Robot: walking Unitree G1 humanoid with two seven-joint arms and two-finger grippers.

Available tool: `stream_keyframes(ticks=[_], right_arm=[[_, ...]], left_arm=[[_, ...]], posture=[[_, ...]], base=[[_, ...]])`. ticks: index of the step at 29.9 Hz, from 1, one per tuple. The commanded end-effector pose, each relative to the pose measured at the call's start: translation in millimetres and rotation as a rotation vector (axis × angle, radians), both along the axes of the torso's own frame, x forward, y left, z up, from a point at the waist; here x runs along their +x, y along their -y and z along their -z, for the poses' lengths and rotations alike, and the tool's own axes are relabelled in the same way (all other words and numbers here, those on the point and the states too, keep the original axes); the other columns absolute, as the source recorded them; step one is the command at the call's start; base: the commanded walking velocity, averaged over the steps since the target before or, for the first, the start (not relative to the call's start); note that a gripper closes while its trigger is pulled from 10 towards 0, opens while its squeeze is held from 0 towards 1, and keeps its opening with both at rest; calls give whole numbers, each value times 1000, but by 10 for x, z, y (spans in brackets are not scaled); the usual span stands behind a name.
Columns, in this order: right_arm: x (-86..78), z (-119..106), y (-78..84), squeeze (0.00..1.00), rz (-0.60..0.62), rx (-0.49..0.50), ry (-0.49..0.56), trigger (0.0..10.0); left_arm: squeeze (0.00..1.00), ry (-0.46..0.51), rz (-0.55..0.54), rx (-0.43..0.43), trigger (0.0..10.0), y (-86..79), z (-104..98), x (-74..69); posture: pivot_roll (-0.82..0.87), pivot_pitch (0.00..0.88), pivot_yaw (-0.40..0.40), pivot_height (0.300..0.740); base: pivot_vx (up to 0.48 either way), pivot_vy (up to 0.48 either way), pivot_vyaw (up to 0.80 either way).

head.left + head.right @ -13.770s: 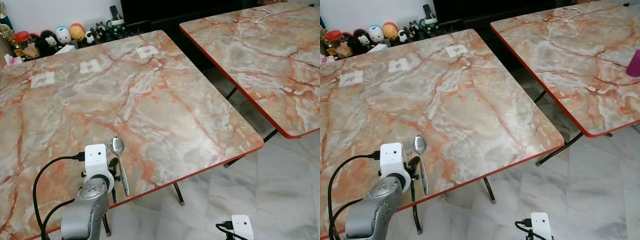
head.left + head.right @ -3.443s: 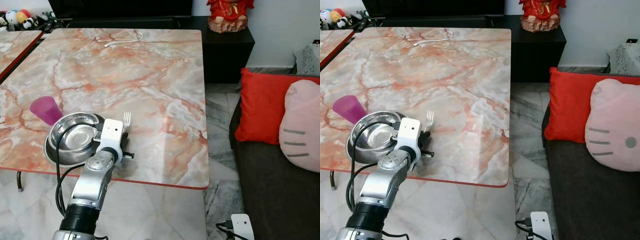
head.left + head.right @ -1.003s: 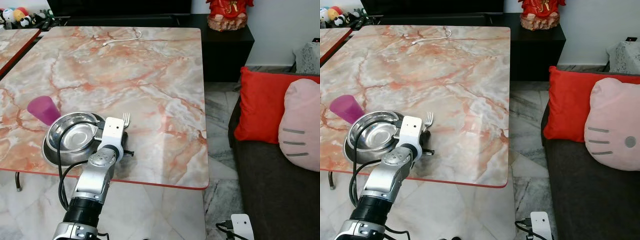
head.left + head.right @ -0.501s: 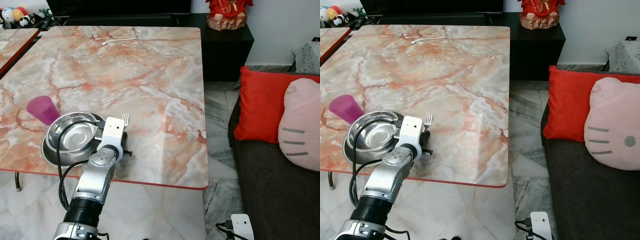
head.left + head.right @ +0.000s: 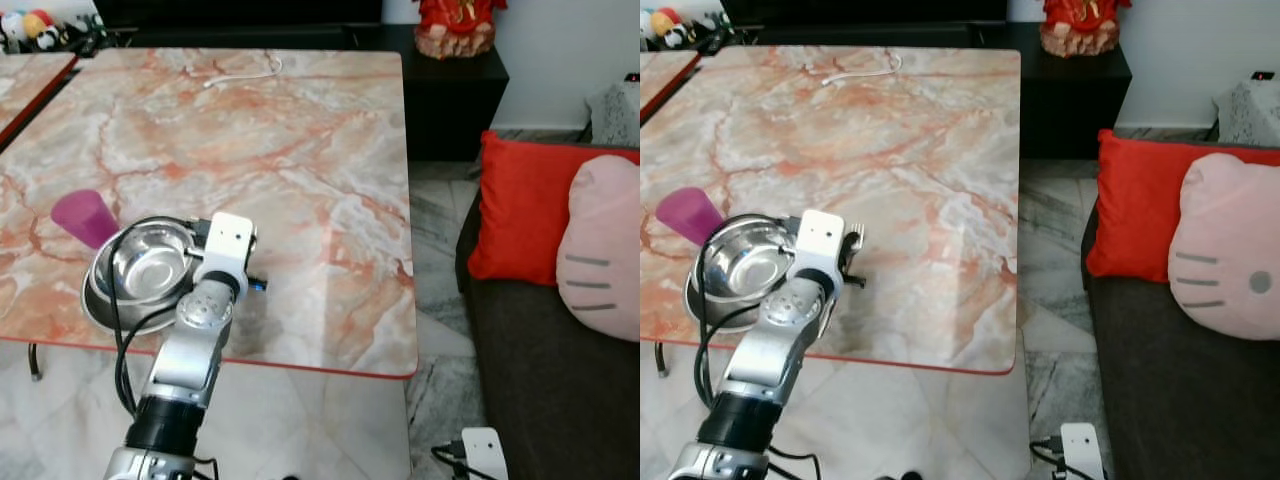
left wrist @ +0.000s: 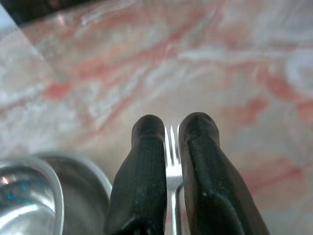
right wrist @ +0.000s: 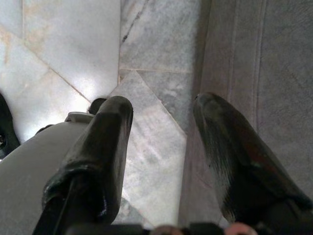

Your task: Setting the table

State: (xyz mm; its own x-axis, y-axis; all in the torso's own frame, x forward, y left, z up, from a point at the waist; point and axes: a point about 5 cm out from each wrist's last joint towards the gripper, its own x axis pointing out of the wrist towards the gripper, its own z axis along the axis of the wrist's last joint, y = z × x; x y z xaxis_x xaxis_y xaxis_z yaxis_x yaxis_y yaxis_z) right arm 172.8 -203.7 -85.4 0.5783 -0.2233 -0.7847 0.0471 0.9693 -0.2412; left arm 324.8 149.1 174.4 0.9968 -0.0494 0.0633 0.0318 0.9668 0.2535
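Note:
My left gripper [image 6: 171, 128] is just above a silver fork [image 6: 171, 164], whose tines show between the two black fingers. It hovers over the marble table [image 5: 300, 150] near its front edge, just right of a steel bowl [image 5: 140, 275] that sits on a plate [image 5: 100, 312]. The fork tines [image 5: 854, 238] also peek out past the white wrist camera. A purple cup [image 5: 85, 215] stands upright by the bowl's far left side. My right gripper [image 7: 164, 105] hangs open over the marble floor beside the sofa.
A white cable [image 5: 245, 75] lies at the table's far side. A dark sofa with a red cushion [image 5: 520, 215] and a pink cushion [image 5: 600, 260] stands to the right. A black cabinet [image 5: 445, 95] carries a red figurine [image 5: 455, 25]. Another marble table [image 5: 25, 80] shows at far left.
My left wrist has risen a little over the table with the fork still lying on it; the wrist camera now covers more of the fork. Bowl, plate and cup stay put.

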Motion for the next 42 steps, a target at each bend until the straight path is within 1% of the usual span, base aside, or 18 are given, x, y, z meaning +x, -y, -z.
stream_keyframes(ticks=[1, 2, 3, 6, 8, 11, 13, 14, 16, 20, 29, 42], right_arm=[[-83, 41, -16, 0, 2, 2, -30, 10000], [-83, 41, -17, 0, 1, 2, -30, 10000], [-84, 41, -16, 0, 1, 2, -30, 10000], [-85, 42, -13, 0, -2, 1, -31, 10000], [-86, 42, -11, 0, -2, 1, -32, 10000], [-87, 41, -7, 0, -6, 0, -32, 10000], [-88, 42, -6, 0, -7, -1, -32, 10000], [-89, 42, -5, 0, -7, -1, -32, 10000], [-90, 42, -5, 0, -9, -1, -32, 10000], [-97, 46, -9, 0, -9, -1, -33, 10000], [-109, 53, -23, 0, -7, 3, -36, 10000], [-122, 57, -20, 0, -14, 0, -39, 10000]], left_arm=[[0, 63, -17, 18, 10000, -55, -28, -96], [0, 80, -24, 13, 10000, -78, -29, -134], [0, 109, -61, 20, 10000, -155, -24, -216], [0, 163, -127, 42, 10000, -308, -19, -362], [0, 174, -152, 50, 10000, -357, -11, -405], [0, 182, -220, 37, 10000, -466, 17, -486], [0, 183, -232, 8, 10000, -488, 36, -517], [0, 183, -232, 4, 10000, -488, 39, -520], [0, 180, -227, 35, 10000, -475, 46, -528], [0, 207, -211, 12, 10000, -427, 23, -512], [0, 203, -190, 9, 10000, -368, 38, -509], [0, 222, -186, 8, 10000, -400, 7, -516]], posture=[[-55, 151, 47, 740], [-56, 150, 47, 740], [-55, 149, 47, 740], [-55, 144, 48, 740], [-54, 144, 47, 740], [-56, 133, 47, 740], [-57, 128, 48, 740], [-58, 124, 47, 740], [-60, 115, 48, 740], [-64, 99, 51, 740], [-65, 72, 58, 740], [-62, 44, 61, 740]], base=[[0, 0, 0], [0, 0, 0], [0, 0, 0], [0, 0, 0], [0, 0, 0], [0, 119, 0], [0, 480, 0], [0, 480, 0], [0, 480, 0], [0, 480, 0], [0, 480, 0], [0, 480, 0]])
